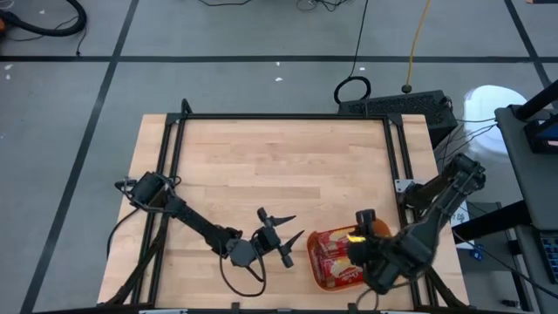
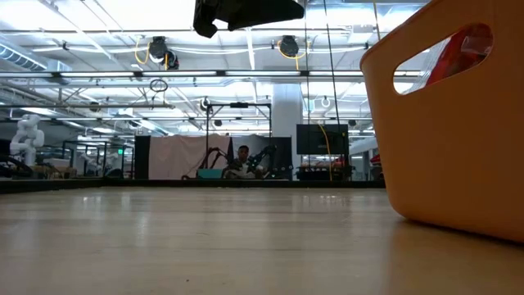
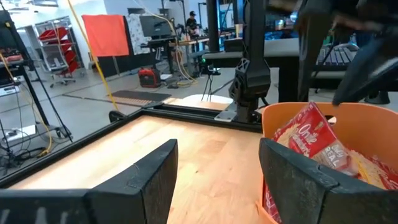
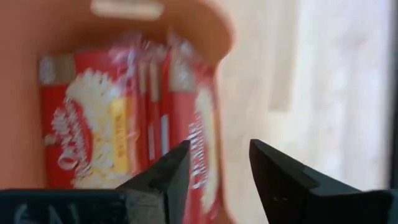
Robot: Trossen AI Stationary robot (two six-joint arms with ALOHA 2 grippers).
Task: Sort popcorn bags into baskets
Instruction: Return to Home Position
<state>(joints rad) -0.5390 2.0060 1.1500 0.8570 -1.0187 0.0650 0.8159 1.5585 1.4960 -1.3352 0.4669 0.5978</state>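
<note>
Popcorn bags (image 1: pixel 333 258) in basket (image 1: pixel 312 255), partly under right end effector (image 4: pixel 219 147)

The left gripper (image 3: pixel 217 158) has its fingers spread with nothing between them, well above the wood table (image 3: pixel 186 140). Just past one finger sits the orange basket (image 3: pixel 280 118), with red bags (image 3: pixel 314 134) leaning inside it (the nearest one tilted, its print showing). A blurred dark arm (image 3: pixel 364 59) hangs above the basket.
</note>
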